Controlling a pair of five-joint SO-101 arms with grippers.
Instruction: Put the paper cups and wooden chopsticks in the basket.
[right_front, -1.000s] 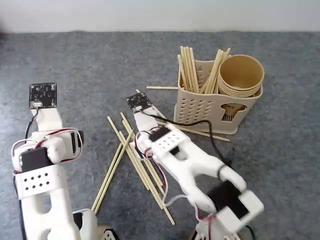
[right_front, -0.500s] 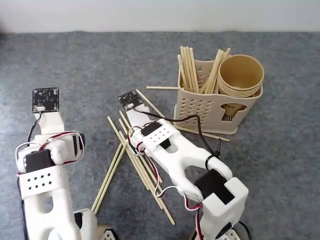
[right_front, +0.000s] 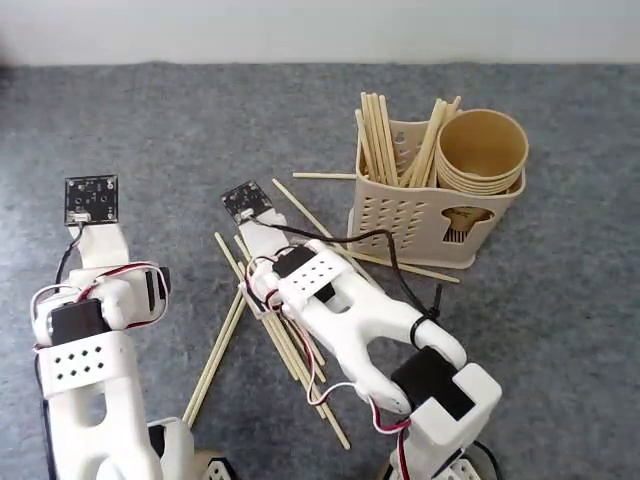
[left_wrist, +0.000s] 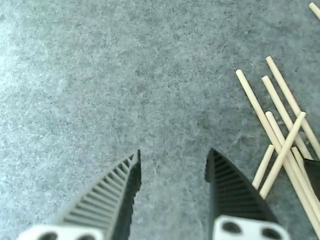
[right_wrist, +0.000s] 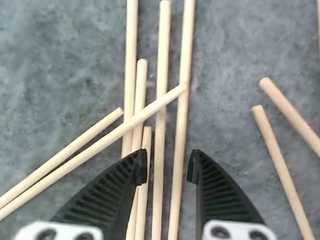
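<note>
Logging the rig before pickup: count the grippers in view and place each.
2. The left arm's black ridged gripper is open over bare grey carpet, loose pale wooden chopsticks to one side. The right arm's black ridged gripper is open just above those chopsticks.

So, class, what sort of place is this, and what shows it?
Probably a robot practice bench: a left arm and a right arm stand at a grey carpeted table, wooden chopsticks lie loose on it, and a basket holds paper cups.
</note>
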